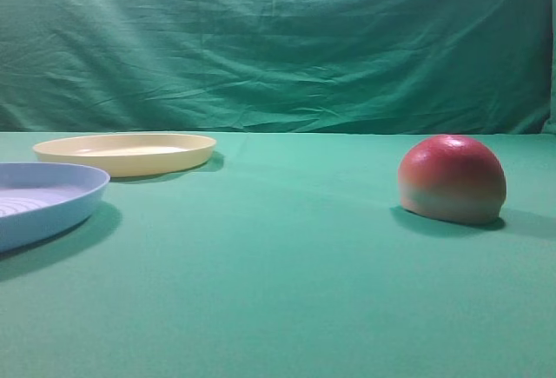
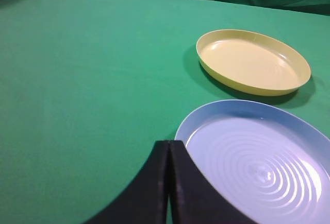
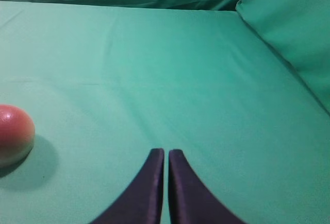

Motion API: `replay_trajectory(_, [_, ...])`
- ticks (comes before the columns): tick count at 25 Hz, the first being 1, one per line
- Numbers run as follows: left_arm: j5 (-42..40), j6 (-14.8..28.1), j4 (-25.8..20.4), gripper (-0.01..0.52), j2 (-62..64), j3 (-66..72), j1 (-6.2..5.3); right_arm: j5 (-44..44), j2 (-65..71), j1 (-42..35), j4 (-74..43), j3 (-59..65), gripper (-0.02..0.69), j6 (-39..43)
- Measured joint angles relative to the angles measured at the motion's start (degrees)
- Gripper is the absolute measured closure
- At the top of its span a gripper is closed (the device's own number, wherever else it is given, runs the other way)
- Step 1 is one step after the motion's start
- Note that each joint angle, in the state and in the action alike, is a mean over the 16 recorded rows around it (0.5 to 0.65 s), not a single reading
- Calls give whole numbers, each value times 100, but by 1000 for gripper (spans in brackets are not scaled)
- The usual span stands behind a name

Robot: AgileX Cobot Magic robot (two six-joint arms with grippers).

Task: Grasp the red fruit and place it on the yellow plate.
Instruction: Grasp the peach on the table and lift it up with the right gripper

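Note:
The red fruit (image 1: 452, 178) rests flat side down on the green cloth at the right; the right wrist view shows the same fruit (image 3: 14, 134) at its left edge. Far left at the back lies the yellow plate (image 1: 126, 153), holding nothing, and it also appears as the yellow plate (image 2: 252, 62) in the left wrist view. My right gripper (image 3: 166, 153) is shut with nothing in it, well to the right of the fruit. My left gripper (image 2: 169, 144) is shut too, its tips at the near rim of a blue plate. Neither gripper shows in the high view.
A light blue ridged plate (image 1: 39, 200) sits at the left front, close to the yellow one; in the left wrist view this blue plate (image 2: 309, 131) lies just right of my fingers. A green backdrop (image 1: 278, 39) hangs behind, and green cloth rises at the right (image 3: 294, 28).

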Motion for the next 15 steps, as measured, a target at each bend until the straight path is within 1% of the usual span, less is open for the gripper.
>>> replay_trajectory(5, [0, 0, 0, 514, 0, 0, 0, -783, 0, 0, 20, -10, 665, 182])
replay_trajectory(8, [0, 0, 0, 514, 0, 0, 0, -1083, 13, 0, 45, -120, 665, 315])
replay_trajectory(11, [0, 0, 0, 514, 0, 0, 0, -1100, 115, 0, 57, -368, 665, 393])
replay_trajectory(15, [0, 0, 0, 514, 0, 0, 0, -675, 463, 0, 56, -878, 665, 385])
